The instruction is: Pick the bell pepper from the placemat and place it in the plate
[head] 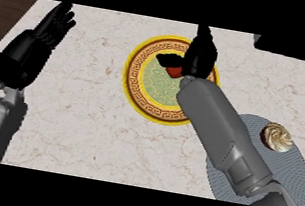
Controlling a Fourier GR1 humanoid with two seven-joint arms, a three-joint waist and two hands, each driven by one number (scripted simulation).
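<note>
a kitchen: pale marble counter, an ornate gold-rimmed plate at centre, a grey placemat at four o'clock.

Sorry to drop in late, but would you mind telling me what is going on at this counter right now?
The right robot hand is over the gold-rimmed plate, curled round a red bell pepper that is only partly visible beneath it. Whether the pepper already touches the plate cannot be told. The left robot hand rests open at the left, fingers up. A grey placemat at lower right carries a small swirled pastry.
</note>
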